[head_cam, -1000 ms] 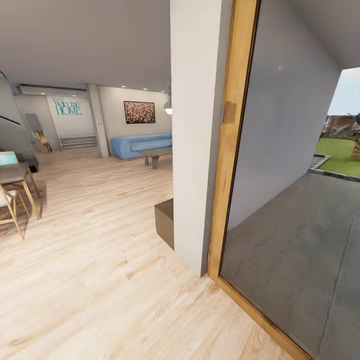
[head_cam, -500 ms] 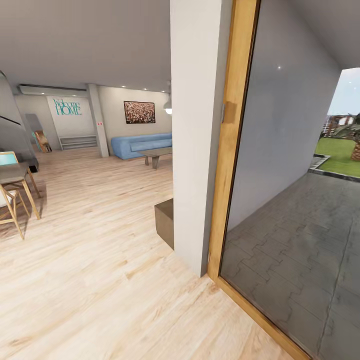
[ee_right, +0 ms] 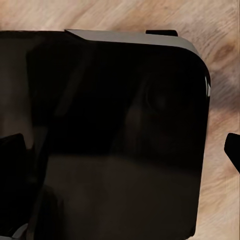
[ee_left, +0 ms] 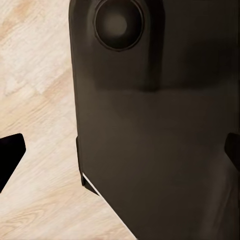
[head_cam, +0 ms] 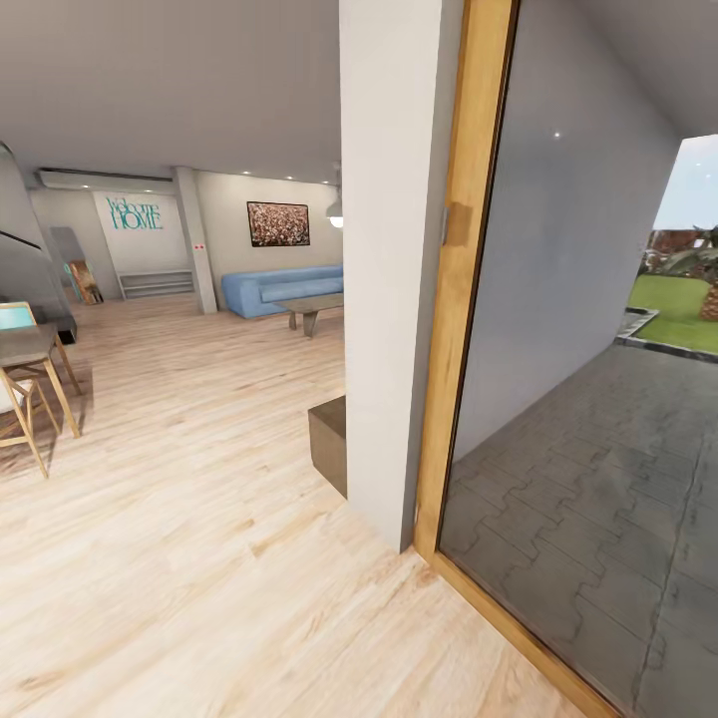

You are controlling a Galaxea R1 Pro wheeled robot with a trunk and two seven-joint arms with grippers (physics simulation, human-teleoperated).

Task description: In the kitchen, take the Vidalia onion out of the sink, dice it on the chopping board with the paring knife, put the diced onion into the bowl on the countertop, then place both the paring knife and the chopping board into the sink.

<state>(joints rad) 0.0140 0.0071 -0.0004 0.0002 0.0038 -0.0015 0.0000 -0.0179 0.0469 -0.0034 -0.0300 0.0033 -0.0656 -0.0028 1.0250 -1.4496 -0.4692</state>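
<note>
Below the left hand (ee_left: 120, 150), whose dark fingertips show at the two edges of the left wrist view with a wide gap between them, lies the robot's own black base (ee_left: 160, 130) over a pale wooden floor (ee_left: 40, 100); that hand is released and carries nothing. The right hand (ee_right: 120, 145) likewise hangs spread and bare above the same black body. Ahead of both hands the head view shows a white pillar (head_cam: 394, 259), a wood-framed glass door (head_cam: 469, 299) onto a paved patio, a blue sofa (head_cam: 279, 289) far off and a chair (head_cam: 25, 399) well to the left-hand side. No onion, sink, board, knife or bowl is in sight, so I judge the task not begun: the kitchen has yet to be reached, and every step remains.
</note>
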